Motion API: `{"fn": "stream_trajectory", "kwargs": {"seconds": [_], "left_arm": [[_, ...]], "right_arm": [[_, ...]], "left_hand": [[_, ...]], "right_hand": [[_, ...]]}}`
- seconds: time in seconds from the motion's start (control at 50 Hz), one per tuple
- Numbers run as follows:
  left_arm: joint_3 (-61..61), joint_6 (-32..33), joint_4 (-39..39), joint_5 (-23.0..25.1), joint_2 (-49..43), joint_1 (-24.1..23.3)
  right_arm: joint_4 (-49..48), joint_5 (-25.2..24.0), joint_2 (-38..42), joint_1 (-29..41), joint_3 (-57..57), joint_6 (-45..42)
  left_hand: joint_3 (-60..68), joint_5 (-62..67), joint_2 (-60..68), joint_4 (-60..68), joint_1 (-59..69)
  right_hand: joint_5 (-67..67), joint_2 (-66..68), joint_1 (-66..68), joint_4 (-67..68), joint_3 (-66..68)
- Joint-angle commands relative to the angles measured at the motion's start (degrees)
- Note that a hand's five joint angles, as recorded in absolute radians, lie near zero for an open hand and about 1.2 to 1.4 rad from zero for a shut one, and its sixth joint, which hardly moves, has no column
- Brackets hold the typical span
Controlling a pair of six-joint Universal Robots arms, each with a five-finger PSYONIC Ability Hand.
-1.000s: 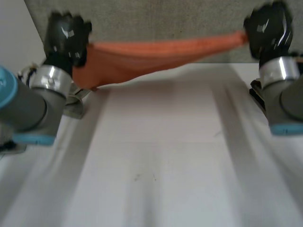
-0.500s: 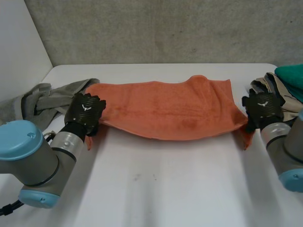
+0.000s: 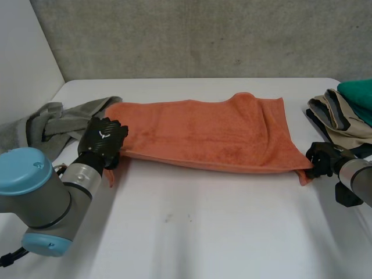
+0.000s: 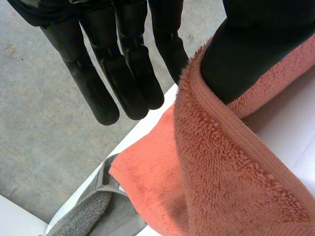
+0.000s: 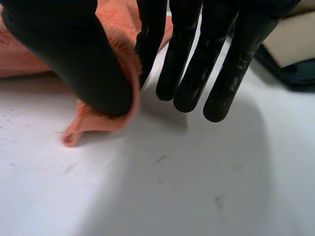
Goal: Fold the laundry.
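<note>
Towel (image 3: pixel 203 133), orange terry: soft, limp, light. Best hold: near corners, pinched thumb-to-finger by straight-fingered left hand (image 3: pixel 103 138) and right hand (image 3: pixel 321 158).

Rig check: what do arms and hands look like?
The left arm and right arm are thick grey cylinders; the left has a round light-blue cap and silver wrist band. The left hand and right hand are black, with long rounded fingers and broad thumb.
</note>
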Motion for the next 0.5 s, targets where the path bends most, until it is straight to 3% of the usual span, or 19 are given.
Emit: {"fn": "stream_trajectory", "kwargs": {"seconds": [0.02, 0.16, 0.34, 0.5], "left_arm": [[0.33, -0.01, -0.8, -0.08, -2.32, 0.17], [1.65, -0.09, -5.1, -0.52, -6.19, 0.52], [2.0, -2.2, -6.33, -2.89, -6.72, 1.31], [1.74, -2.03, -6.16, -10.08, -6.11, 0.87]], "right_arm": [[0.21, -3.98, -0.81, -0.31, -0.36, 1.5], [-0.49, -4.16, -5.12, -0.31, 0.78, -0.43], [-3.83, -2.4, -8.72, -0.22, 3.07, -10.0], [-6.73, 1.29, -9.95, 0.39, 5.53, -18.36]], "left_hand": [[-12.61, -11.17, -12.81, -12.94, -10.29], [-31.63, -30.19, -31.84, -31.96, -29.32], [-35.86, -34.42, -36.06, -36.19, -33.54], [-39.89, -38.45, -40.1, -40.22, -37.58]], "right_hand": [[18.59, 16.91, 26.39, 17.24, 17.3], [18.59, 16.91, 26.39, 17.24, 17.3], [18.59, 16.91, 26.39, 17.24, 17.3], [18.59, 16.91, 26.39, 17.24, 17.3]]}}
